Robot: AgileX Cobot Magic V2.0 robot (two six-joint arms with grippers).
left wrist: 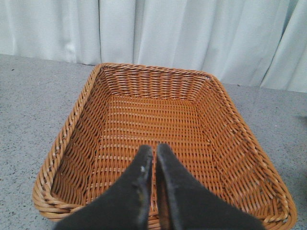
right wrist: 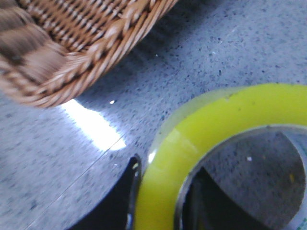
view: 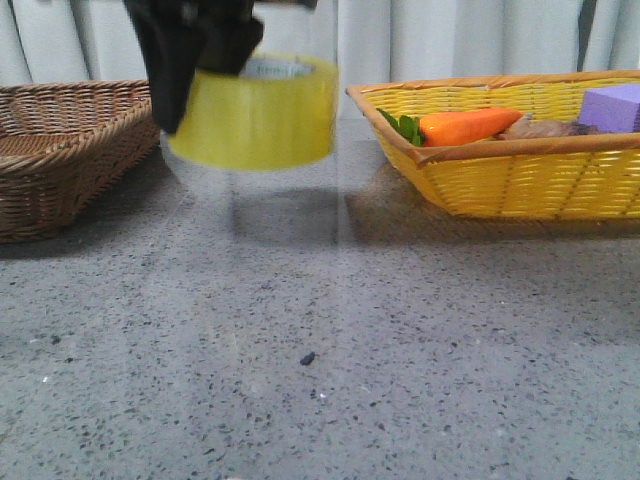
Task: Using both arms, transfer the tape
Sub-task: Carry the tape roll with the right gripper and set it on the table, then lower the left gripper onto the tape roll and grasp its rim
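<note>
Tape (view: 258, 115) aloft above the grey speckled tabletop (view: 320, 380), between the two baskets, nearer the brown one. Blurred at the edges in the front view; yellow band outermost, pale core showing at the top, faint lettering on it unreadable. Gripped by the right gripper (view: 205, 50), black fingers reaching down from the top edge of the front view over the roll's left side. In the right wrist view, roll (right wrist: 216, 143) seen close: one dark finger (right wrist: 117, 201) outside the yellow wall, the other inside the ring, the wall pinched between them. Speckled surface visible through the ring's hollow.

Just beyond the roll in that same view, corner of the brown wicker basket (right wrist: 72, 52), apart from the tape, with a bright glare patch on the tabletop between them.

Left of the roll in the front view, brown basket (view: 60, 150) resting on the tabletop. Left gripper (left wrist: 154, 191) seen only in its own wrist view, hovering over that basket (left wrist: 158, 129): two dark fingers pressed nearly together, only a thin slit between them, nothing held.

Right of the roll, yellow wicker basket (view: 510, 150) on the tabletop, well apart from the tape. Inside it: orange carrot toy (view: 465, 125) with green leaves, lying against the near rim; purple block (view: 612, 105) at the far right; a brownish object between them, too obscured to identify.

White curtains (view: 450, 40) behind everything.
</note>
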